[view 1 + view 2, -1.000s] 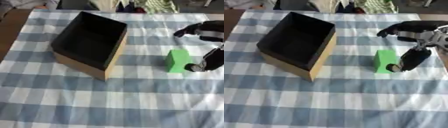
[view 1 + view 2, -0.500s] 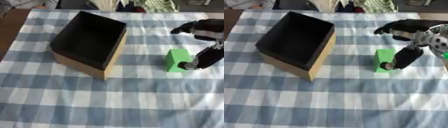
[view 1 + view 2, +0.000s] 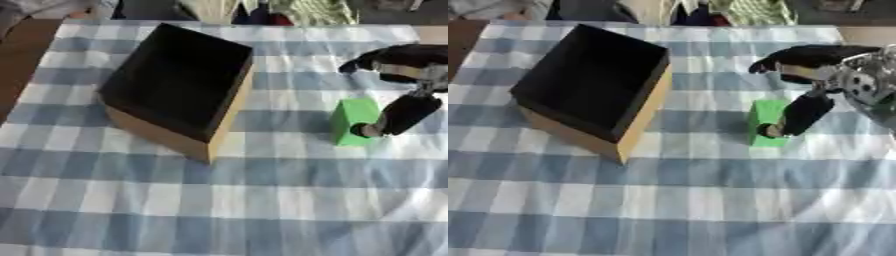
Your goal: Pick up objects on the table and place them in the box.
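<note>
In the left eye view we see the box (image 3: pixel 179 87), dark inside with tan cardboard walls, standing on the blue-and-white checked tablecloth (image 3: pixel 262 200), and we can make out nothing in it. The green block (image 3: pixel 353 121) sits on the cloth to the right of the box, apart from it. Our right hand (image 3: pixel 398 67) reaches in from the right: its thumb hovers over the block, in front of it in the view, while the fingers arch above and beyond the block. In the right eye view the same hand (image 3: pixel 815 62) looks spread about the block (image 3: pixel 766 120), not yet closed on it; even the thumb tip is still above it, not touching. We judge the task barely begun: the block is still to be grasped, lifted and carried left into the box. We can read no brand, label or writing anywhere.
</note>
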You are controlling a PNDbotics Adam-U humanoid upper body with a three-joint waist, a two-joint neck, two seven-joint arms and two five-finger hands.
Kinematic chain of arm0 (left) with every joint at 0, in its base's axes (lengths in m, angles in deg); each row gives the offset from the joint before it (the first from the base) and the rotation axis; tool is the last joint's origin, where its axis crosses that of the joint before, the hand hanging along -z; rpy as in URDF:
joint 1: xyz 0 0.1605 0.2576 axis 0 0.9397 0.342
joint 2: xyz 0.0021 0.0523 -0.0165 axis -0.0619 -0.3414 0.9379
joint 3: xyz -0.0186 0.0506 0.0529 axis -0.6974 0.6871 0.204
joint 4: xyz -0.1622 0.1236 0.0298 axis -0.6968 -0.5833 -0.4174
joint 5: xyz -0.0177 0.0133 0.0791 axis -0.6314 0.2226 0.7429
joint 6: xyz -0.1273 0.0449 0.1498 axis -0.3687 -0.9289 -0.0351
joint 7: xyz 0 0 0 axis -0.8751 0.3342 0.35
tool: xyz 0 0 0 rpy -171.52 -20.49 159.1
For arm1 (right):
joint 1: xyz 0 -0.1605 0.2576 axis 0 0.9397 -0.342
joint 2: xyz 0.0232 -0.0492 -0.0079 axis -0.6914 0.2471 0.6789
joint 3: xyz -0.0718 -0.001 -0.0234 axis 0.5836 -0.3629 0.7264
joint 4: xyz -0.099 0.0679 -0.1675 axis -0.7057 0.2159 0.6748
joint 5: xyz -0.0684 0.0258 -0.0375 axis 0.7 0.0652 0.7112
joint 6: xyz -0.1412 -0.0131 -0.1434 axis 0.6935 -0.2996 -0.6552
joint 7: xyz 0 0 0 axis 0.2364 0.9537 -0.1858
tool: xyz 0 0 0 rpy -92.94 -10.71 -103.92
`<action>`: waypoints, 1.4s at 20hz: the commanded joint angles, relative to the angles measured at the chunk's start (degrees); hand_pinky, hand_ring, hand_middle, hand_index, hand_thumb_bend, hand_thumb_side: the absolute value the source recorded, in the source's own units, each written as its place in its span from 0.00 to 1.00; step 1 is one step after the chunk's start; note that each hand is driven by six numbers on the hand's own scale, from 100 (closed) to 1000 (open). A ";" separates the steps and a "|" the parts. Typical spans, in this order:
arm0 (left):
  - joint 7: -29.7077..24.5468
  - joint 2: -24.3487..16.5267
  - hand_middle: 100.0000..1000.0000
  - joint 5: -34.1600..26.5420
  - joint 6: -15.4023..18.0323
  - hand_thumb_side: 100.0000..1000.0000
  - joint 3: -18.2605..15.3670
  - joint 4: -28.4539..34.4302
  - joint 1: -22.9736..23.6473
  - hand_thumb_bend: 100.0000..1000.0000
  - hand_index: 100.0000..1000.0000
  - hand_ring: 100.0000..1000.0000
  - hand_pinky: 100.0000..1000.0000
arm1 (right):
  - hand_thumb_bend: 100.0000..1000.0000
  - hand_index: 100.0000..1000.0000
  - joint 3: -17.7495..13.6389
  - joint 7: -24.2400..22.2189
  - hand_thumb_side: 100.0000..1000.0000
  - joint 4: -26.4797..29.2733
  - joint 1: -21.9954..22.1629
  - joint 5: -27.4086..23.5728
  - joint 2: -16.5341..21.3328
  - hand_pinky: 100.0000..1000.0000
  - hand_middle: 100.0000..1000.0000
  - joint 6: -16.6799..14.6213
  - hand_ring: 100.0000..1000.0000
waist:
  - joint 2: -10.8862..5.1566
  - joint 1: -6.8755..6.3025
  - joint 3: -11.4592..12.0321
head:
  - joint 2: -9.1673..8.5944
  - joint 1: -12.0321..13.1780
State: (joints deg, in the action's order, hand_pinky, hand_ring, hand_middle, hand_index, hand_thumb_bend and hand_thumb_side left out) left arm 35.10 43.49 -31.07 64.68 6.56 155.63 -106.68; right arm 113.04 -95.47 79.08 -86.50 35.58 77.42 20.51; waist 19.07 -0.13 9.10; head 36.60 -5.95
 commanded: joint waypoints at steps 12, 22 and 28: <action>0.33 -0.98 0.54 -0.22 -0.20 0.35 -0.32 0.82 -0.47 0.14 0.71 0.67 0.59 | 0.40 1.00 -0.45 -7.36 0.20 -8.62 -1.15 0.59 -0.20 1.00 0.92 4.04 1.00 | -0.61 -0.20 -0.09 | -0.65 0.09; 0.30 -0.86 0.54 -0.34 -0.25 0.35 -0.29 0.82 -0.49 0.14 0.71 0.67 0.59 | 0.38 0.87 0.81 -7.29 0.22 -11.41 -2.21 1.33 -2.20 0.96 0.79 2.59 0.99 | -0.50 -0.41 0.09 | -0.78 0.00; 0.34 -0.89 0.54 -0.41 -0.29 0.35 -0.35 0.82 -0.40 0.14 0.71 0.67 0.59 | 0.19 0.63 0.70 -2.04 0.00 -11.51 -2.50 1.03 -2.72 0.91 0.56 4.25 0.90 | -0.36 -0.39 0.08 | -0.66 0.14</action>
State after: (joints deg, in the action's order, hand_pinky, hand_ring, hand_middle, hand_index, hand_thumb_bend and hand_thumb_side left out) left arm 35.32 43.53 -31.50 64.46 6.56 155.63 -106.66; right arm 114.49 -95.15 67.31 -88.13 36.31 73.33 20.83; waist 19.63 -0.55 9.18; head 36.15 -5.92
